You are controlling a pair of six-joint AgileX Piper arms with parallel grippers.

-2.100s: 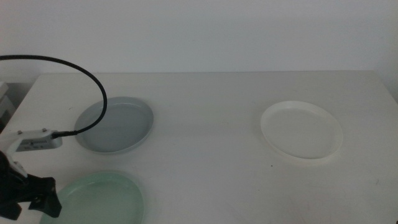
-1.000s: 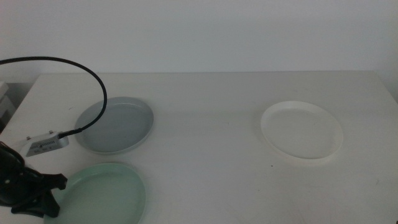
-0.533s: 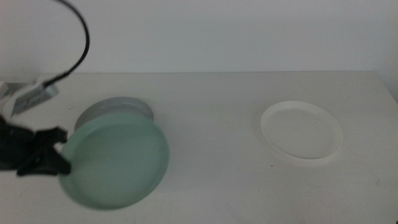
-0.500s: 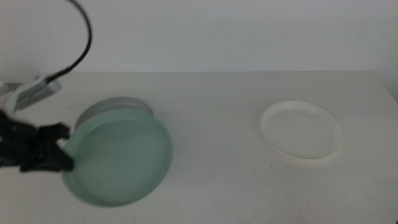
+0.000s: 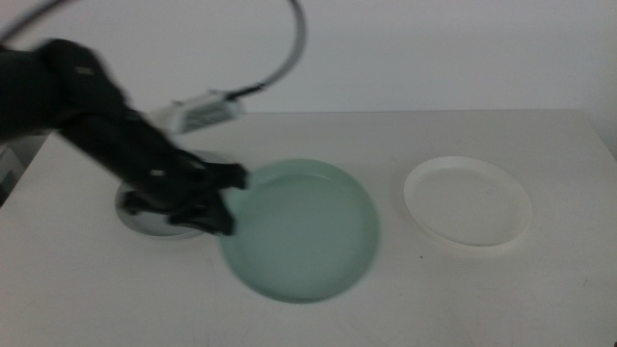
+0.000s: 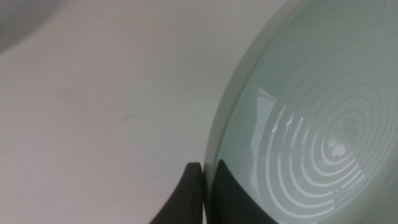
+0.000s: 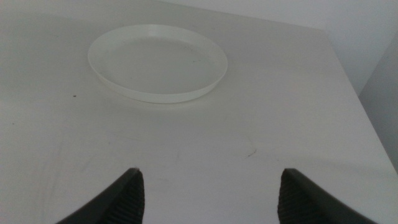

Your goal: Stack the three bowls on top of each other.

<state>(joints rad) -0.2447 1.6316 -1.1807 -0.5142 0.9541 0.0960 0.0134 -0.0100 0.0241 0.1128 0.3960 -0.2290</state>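
My left gripper [image 5: 227,198] is shut on the rim of the mint green bowl [image 5: 301,229], which it holds above the middle of the table. In the left wrist view its jaws pinch the edge of the mint green bowl [image 6: 311,124]. The grey-blue bowl [image 5: 145,218] lies at the left, mostly hidden behind the left arm. At the right rests the white bowl [image 5: 468,201], a little apart from the green one. The right wrist view shows the white bowl [image 7: 157,61] ahead of my open right gripper [image 7: 210,190], which does not show in the middle view.
The table [image 5: 501,299] has its right edge just beyond the white bowl. A black cable [image 5: 289,48] arcs over the left arm toward the back wall.
The left arm has lifted the mint green bowl from the front left and carried it right, past the grey-blue bowl, toward the middle of the table. The white bowl has not moved.
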